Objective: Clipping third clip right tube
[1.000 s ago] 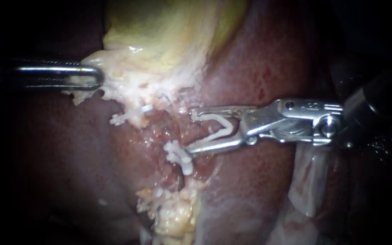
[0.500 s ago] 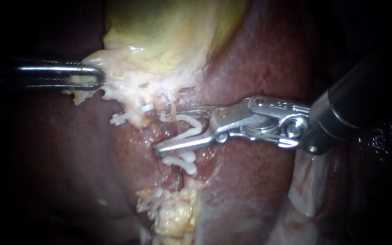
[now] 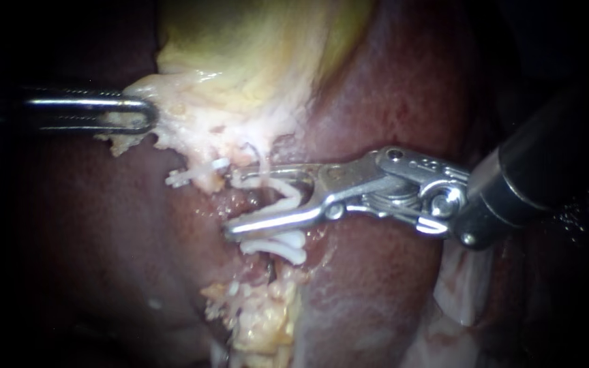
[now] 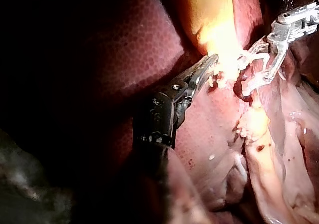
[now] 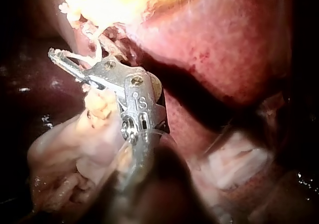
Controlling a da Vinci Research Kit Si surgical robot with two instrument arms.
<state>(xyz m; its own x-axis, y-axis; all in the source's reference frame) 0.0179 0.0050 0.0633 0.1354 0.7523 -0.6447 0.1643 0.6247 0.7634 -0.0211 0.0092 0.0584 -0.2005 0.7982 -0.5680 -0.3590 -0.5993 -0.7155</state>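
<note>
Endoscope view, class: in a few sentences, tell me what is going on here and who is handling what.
The left instrument has its jaws shut on pale tissue at the gallbladder edge. The right instrument carries an open clip between its jaws, pushed in among the tissue just above a clip already in place. Another placed clip sits nearer the left instrument. The open clip is not yet closed.
</note>
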